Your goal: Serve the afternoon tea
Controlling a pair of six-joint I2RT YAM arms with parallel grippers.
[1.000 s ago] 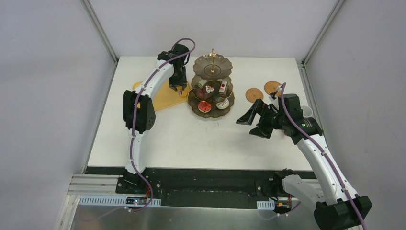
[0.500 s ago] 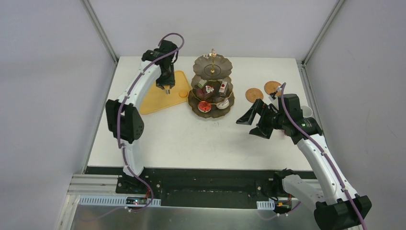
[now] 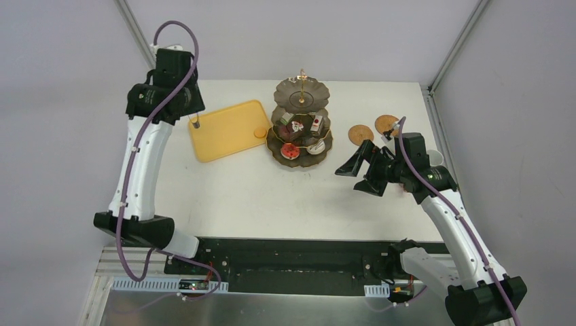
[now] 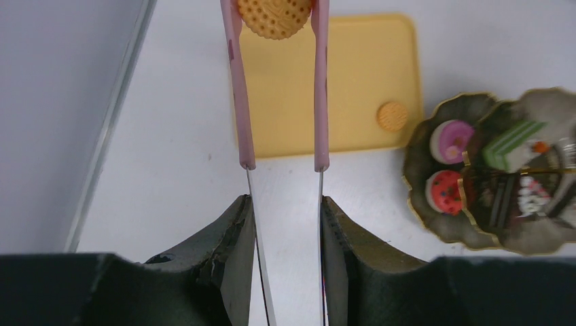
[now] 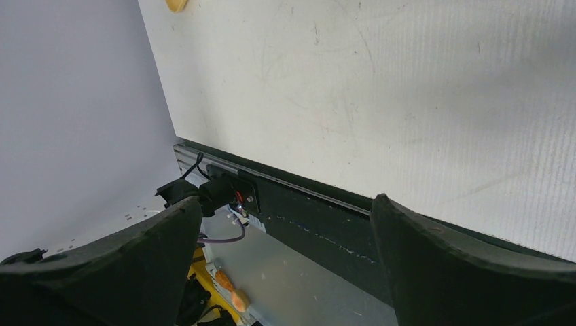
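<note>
The left jaws clench pink-tipped tongs [image 4: 320,102] pinching an orange cookie [image 4: 275,13] at the frame's top, above the yellow tray [image 4: 360,68], the tiered stand [image 4: 414,163] at right, while the right jaws gape over the desk [image 5: 407,81]

The right hand [image 5: 285,202], fingers spread wide, hangs over the right part of the white table [image 5: 353,88].

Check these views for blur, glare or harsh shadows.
Top external: even, soft light, no glare, only a faint shadow round the stand. Left wrist: left claw dark and soft near the lens; tongs and cookie sharp, cookie cropped by the top edge. Right wrist: right claw a near-black blur; table scuffs crisp.
</note>
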